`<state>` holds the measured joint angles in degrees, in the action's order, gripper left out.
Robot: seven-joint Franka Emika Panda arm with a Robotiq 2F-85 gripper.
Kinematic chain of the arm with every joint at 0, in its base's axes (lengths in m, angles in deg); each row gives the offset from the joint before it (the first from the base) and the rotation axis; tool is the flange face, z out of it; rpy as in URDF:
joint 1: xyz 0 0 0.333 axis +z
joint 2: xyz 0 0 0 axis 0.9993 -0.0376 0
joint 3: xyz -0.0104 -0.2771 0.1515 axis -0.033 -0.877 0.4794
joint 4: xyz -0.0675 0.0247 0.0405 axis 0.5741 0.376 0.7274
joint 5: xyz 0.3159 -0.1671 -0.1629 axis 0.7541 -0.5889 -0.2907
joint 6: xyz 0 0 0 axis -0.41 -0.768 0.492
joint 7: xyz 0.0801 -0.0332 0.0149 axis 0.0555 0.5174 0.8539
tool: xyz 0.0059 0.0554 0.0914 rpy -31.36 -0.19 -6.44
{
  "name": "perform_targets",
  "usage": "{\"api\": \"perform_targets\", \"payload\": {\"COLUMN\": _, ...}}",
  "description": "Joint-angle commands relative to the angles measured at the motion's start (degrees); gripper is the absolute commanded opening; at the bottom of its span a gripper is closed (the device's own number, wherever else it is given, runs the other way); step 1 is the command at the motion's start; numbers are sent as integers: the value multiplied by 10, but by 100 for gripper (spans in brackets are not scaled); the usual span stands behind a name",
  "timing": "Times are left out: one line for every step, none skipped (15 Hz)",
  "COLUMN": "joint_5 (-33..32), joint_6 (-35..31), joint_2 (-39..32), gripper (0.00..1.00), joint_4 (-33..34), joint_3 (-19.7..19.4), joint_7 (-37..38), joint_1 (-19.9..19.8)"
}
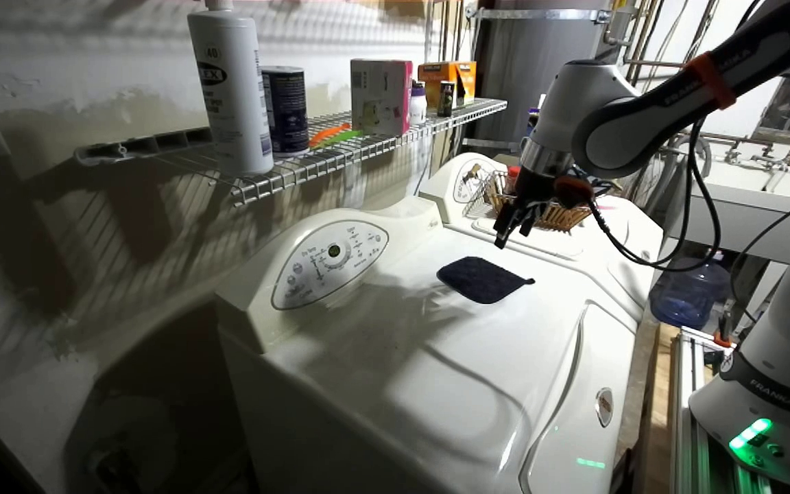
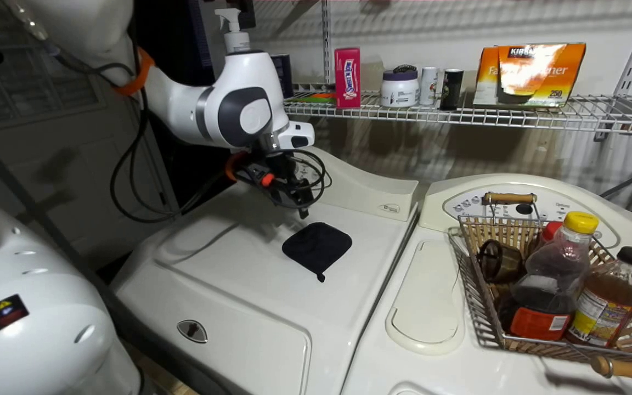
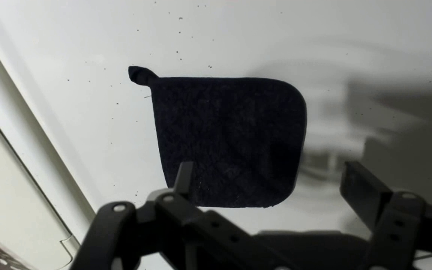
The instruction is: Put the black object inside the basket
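The black object [image 1: 483, 280] is a flat black pad with rounded corners and a small corner loop. It lies flat on the white machine top, and shows in both exterior views [image 2: 317, 246] and in the wrist view [image 3: 231, 138]. My gripper [image 3: 268, 165] is open and empty above the pad. In the wrist view its left finger overlaps the pad's lower left part and its right finger lies beyond the pad's right edge. The gripper shows in both exterior views [image 1: 513, 234] [image 2: 304, 211]. The wooden-slatted basket [image 2: 470, 269] stands on the neighbouring machine; it also shows in an exterior view [image 1: 563, 218], partly behind the gripper.
The basket holds a yellow-capped bottle [image 2: 554, 280], a black-capped bottle [image 2: 607, 296] and a brown cup [image 2: 500, 262]. A white wire shelf [image 2: 393, 114] with bottles and boxes runs along the wall above. Raised control panels [image 1: 330, 259] stand at the machines' backs. A narrow seam separates the machines.
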<state>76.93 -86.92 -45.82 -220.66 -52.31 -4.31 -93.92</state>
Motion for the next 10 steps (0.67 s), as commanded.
{"api": "perform_targets", "payload": {"joint_5": -24, "joint_6": -54, "joint_2": -75, "gripper": 100, "joint_4": 21, "joint_3": -6, "joint_7": 11, "joint_1": -4}}
{"api": "perform_targets", "payload": {"joint_5": -28, "joint_6": -66, "joint_2": -90, "gripper": 100, "joint_4": 23, "joint_3": -7, "joint_7": 15, "joint_1": -4}}
{"api": "perform_targets", "payload": {"joint_5": -31, "joint_6": -74, "joint_2": -104, "gripper": 100, "joint_4": 27, "joint_3": -10, "joint_7": 16, "joint_1": -3}}
{"api": "perform_targets", "payload": {"joint_5": -39, "joint_6": -81, "joint_2": -117, "gripper": 100, "joint_4": 30, "joint_3": -12, "joint_7": 22, "joint_1": -4}}
{"api": "perform_targets", "payload": {"joint_5": -27, "joint_6": -81, "joint_2": -130, "gripper": 100, "joint_4": 36, "joint_3": -17, "joint_7": 18, "joint_1": 2}}
{"api": "perform_targets", "payload": {"joint_5": -35, "joint_6": -82, "joint_2": -142, "gripper": 100, "joint_4": 40, "joint_3": -21, "joint_7": 25, "joint_1": 1}}
{"api": "perform_targets", "payload": {"joint_5": -27, "joint_6": -81, "joint_2": -154, "gripper": 100, "joint_4": 46, "joint_3": -25, "joint_7": 24, "joint_1": 5}}
{"api": "perform_targets", "payload": {"joint_5": -32, "joint_6": -84, "joint_2": -163, "gripper": 100, "joint_4": 50, "joint_3": -29, "joint_7": 27, "joint_1": 6}}
{"api": "perform_targets", "payload": {"joint_5": -29, "joint_6": -85, "joint_2": -174, "gripper": 100, "joint_4": 54, "joint_3": -31, "joint_7": 28, "joint_1": 9}}
{"api": "perform_targets", "payload": {"joint_5": -34, "joint_6": -90, "joint_2": -182, "gripper": 100, "joint_4": 58, "joint_3": -34, "joint_7": 33, "joint_1": 12}}
